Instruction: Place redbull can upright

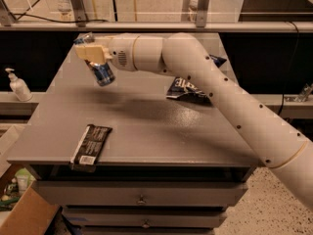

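Observation:
The redbull can (101, 72) is a slim blue and silver can, held tilted in the air above the left part of the grey table (146, 126). Its top end is behind the fingers and its lower end points down and to the right. My gripper (91, 53) is shut on the can's upper part, with its tan fingers (93, 54) around it. The white arm reaches in from the right across the table. The can does not touch the table; its shadow lies below it.
A dark snack packet (91, 146) lies at the table's front left edge. A dark blue chip bag (188, 89) lies behind the arm at the middle right. A white pump bottle (18, 85) stands on a ledge to the left. A cardboard box (24, 214) sits on the floor.

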Controlling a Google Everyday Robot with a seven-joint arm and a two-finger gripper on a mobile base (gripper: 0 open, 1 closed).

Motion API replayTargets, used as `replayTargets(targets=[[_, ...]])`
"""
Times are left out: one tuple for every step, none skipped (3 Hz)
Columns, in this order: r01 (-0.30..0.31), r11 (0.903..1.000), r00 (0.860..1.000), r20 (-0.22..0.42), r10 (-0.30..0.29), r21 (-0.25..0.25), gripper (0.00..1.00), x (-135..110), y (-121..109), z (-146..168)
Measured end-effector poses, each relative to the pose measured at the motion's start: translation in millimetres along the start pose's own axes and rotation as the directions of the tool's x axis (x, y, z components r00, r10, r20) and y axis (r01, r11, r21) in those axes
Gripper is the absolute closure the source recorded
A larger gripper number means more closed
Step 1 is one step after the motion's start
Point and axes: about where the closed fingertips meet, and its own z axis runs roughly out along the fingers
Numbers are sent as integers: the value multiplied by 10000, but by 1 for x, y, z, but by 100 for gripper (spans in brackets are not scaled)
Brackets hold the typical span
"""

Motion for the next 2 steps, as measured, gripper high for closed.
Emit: replayTargets(targets=[[963,9931,9951,-275,-947,669,100,7,-9,-13],[1699,9788,9848,-561,-1644,1140,100,17,-18,-28]])
